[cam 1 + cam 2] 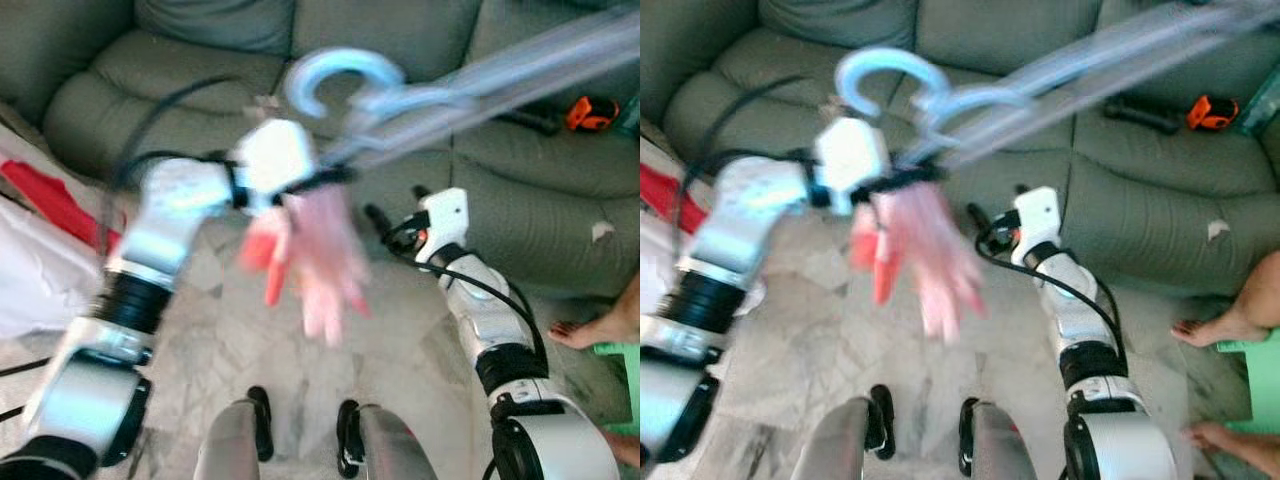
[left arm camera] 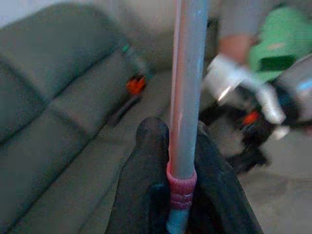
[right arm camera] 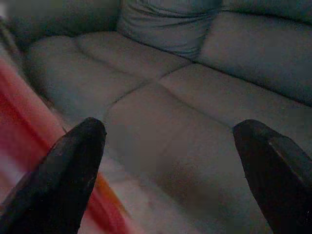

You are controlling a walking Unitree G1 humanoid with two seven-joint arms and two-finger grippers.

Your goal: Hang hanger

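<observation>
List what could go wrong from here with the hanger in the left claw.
1. The left claw pinches only the end of the hanger, whose long body sticks out toward the sofa; it may twist or slip out.
2. The pink cloth dangling from the claw may slide off onto the floor.
3. A person's foot is near the right arm; a swing could hit it.

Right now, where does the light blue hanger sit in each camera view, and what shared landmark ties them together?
Left eye view: hanger upper centre, blurred, hook curling up, bar running to the top right corner.
Right eye view: hanger upper centre, same slant.
Left wrist view: its bar stands between the left gripper fingers.
Right wrist view: not in it.
Shared landmark: the grey-green sofa.
</observation>
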